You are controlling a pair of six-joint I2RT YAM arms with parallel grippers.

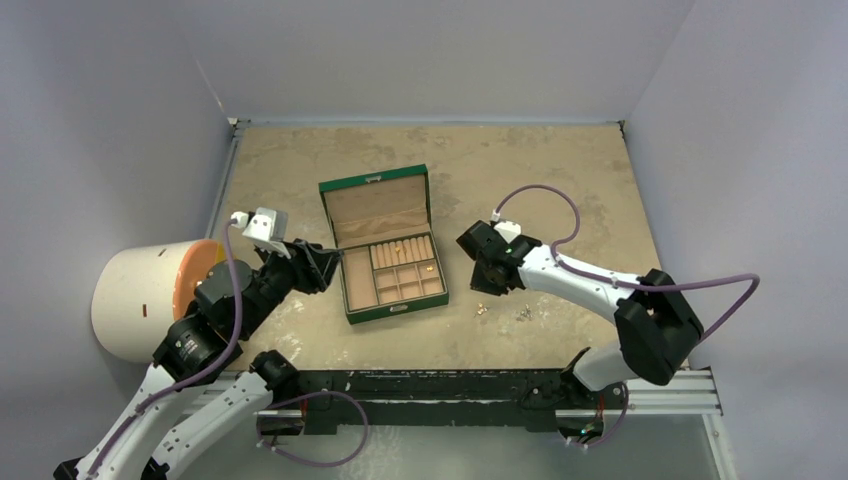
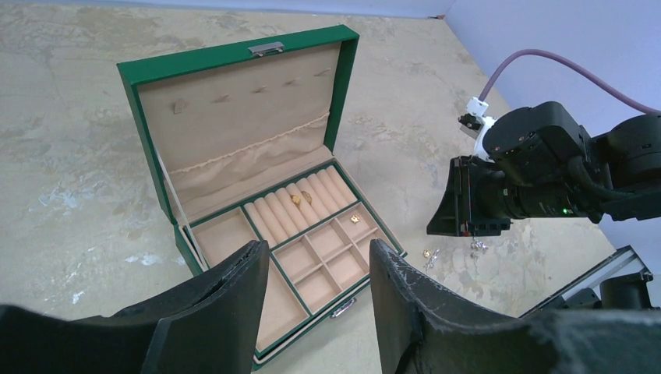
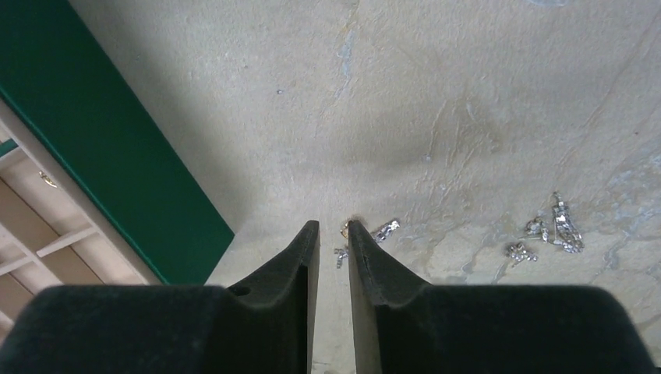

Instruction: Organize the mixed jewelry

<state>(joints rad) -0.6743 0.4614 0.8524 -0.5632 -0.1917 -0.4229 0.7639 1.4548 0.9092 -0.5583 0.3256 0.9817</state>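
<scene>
**Anna:** Where does the mixed jewelry point(image 3: 372, 231) lie?

**Ben:** Mostly on the bare table point(image 1: 560, 170), on the right side of the green box point(image 3: 109, 148). One little heap of gold and silver bits is near the box, and a silvery heap point(image 3: 555, 232) lies farther out. A few gold pieces point(image 2: 300, 198) already sit inside the box, on the ring rolls.

**Anna:** And which hand is closer?

**Ben:** The right gripper point(image 3: 334, 227), clearly. It points down, and the near heap lies just ahead of its tips, a little toward the right-hand pad. One bit shows through the gap. The jaws stand only a slit apart, and I see nothing pinched between them.

**Anna:** How do the pieces lie?

**Ben:** They are too small for me to say which way they point. I think the coming move needs a small shift forward.

**Anna:** And the left gripper point(image 2: 319, 251)?

**Ben:** It is partly open and empty. It hangs at the box's far side, well apart from the heaps.
</scene>
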